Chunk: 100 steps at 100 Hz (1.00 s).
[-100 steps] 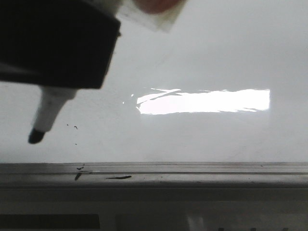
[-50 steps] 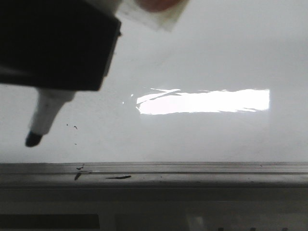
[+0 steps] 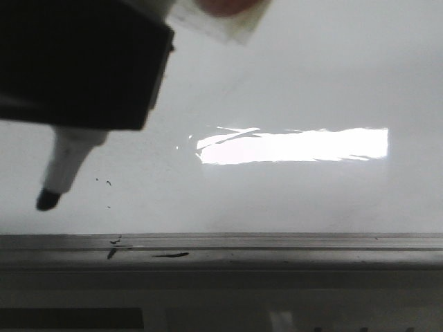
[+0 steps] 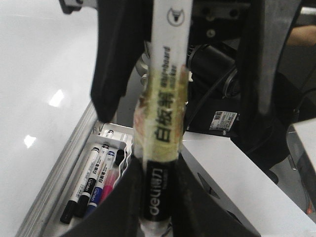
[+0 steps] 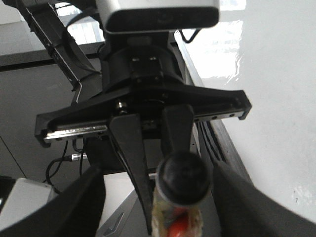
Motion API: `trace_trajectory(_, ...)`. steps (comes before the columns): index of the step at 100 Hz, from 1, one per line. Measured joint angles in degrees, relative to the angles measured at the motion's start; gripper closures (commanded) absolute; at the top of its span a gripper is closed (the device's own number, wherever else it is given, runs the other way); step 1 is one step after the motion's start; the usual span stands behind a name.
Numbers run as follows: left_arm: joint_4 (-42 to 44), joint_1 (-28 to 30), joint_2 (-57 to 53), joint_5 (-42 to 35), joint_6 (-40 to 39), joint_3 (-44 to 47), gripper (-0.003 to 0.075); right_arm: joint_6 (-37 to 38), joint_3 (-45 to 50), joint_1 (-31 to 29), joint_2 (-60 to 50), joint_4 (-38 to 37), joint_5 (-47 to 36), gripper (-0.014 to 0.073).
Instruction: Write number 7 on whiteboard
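Left gripper [image 4: 155, 197] clamps marker [image 3: 66, 162] | tip unmoved since half-second ago — whiteboard [image 3: 311, 83] unmarked | right gripper unclear

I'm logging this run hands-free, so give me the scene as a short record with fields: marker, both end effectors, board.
Marker: white barrel, taped around the middle, uncapped
Left end effector: shut on the marker
Right end effector: open, fingers apart on either side of the marker's end
Marker tip: black, low on the left in the front view; contact with the board cannot be told
Whiteboard: glossy, bright light reflection
Writing: no stroke visible, only small specks
Spare markers: lying in a tray
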Motion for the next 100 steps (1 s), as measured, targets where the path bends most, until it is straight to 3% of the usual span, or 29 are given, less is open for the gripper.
trace_trajectory(19, 0.1, 0.0, 0.0, 0.6, 0.1, 0.1, 0.074, -0.2, 0.0, 3.5, 1.9, 0.3, -4.3, 0.0665)
trace_trajectory(31, 0.1, 0.0, 0.0, 0.1, 0.1, 0.1, 0.072, -0.2, 0.0, 3.8, 1.9, 0.5, -5.7, 0.0657)
trace_trajectory(38, 0.1, 0.0, 0.0, -0.2, 0.1, 0.1, 0.0615, -0.3, 0.0, 3.8, 1.9, 0.5, -6.0, 0.0657)
trace_trajectory(53, -0.7, 0.0, 0.1, -1.4, -0.1, 0.1, 0.0221, -3.2, 0.0, 4.0, 1.9, 0.8, -7.4, 0.0656)
trace_trajectory(59, -1.9, 0.0, 0.1, -2.5, -0.3, 0.1, 0.0148, -4.7, 0.0, 4.0, 1.9, 0.8, -9.0, 0.0656)
trace_trajectory(64, -2.2, 0.0, -0.3, -3.7, -0.4, 0.1, 0.0158, -6.1, 0.0, 4.0, 1.9, 0.8, -10.9, 0.0656)
trace_trajectory(77, -2.4, 0.0, -4.4, -9.2, -0.4, 0.1, 0.0269, -9.6, 0.0, 4.0, 1.9, 0.9, -15.4, 0.0655)
trace_trajectory(100, -2.7, 0.0, -20.1, -28.0, -4.5, 1.5, 0.0449, -16.9, 0.0, 5.1, 0.7, 1.3, -21.5, 0.0631)
